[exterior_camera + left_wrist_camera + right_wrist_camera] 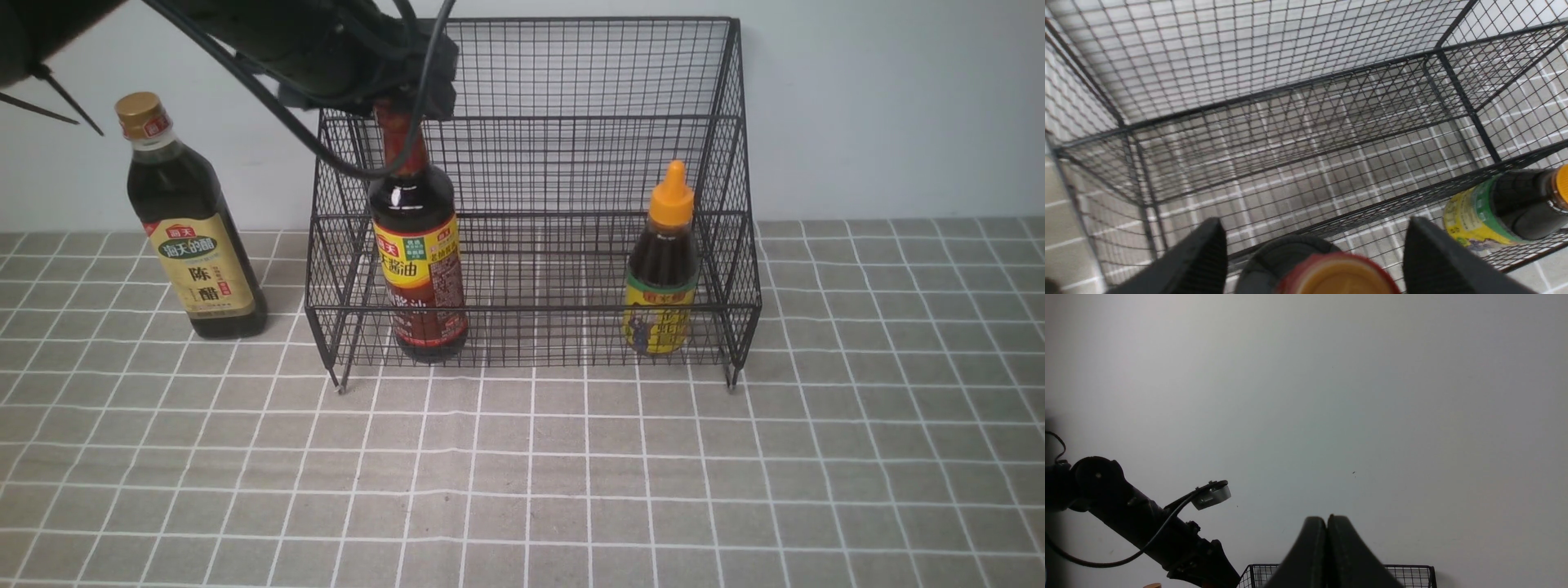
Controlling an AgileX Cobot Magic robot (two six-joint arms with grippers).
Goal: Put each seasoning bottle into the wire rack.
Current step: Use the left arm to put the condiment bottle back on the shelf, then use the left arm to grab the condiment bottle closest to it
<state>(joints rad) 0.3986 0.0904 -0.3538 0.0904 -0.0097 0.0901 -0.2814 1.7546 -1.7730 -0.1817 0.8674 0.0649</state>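
The black wire rack (pixel 588 106) stands at the middle back. The tall bottle with the red-brown neck (pixel 416 261) stands upright in its lower front tier at the left. The short bottle with the orange nozzle cap (pixel 663 278) stands in the same tier at the right. The tall gold-capped bottle (pixel 192 237) stands on the table left of the rack. My left gripper (pixel 400 98) is open above the red-necked bottle; in the left wrist view (pixel 1312 228) its jaws stand wide on either side of the cap (pixel 1337 275), not touching it. My right gripper (pixel 1327 517) is shut and empty.
The table has a grey checked cloth (pixel 571 474), with a pale wall behind the rack. The rack's tall back (pixel 1290 90) stands behind my left gripper. The left arm (pixel 1147 526) shows in the right wrist view, raised over the rack's top edge (pixel 1412 573).
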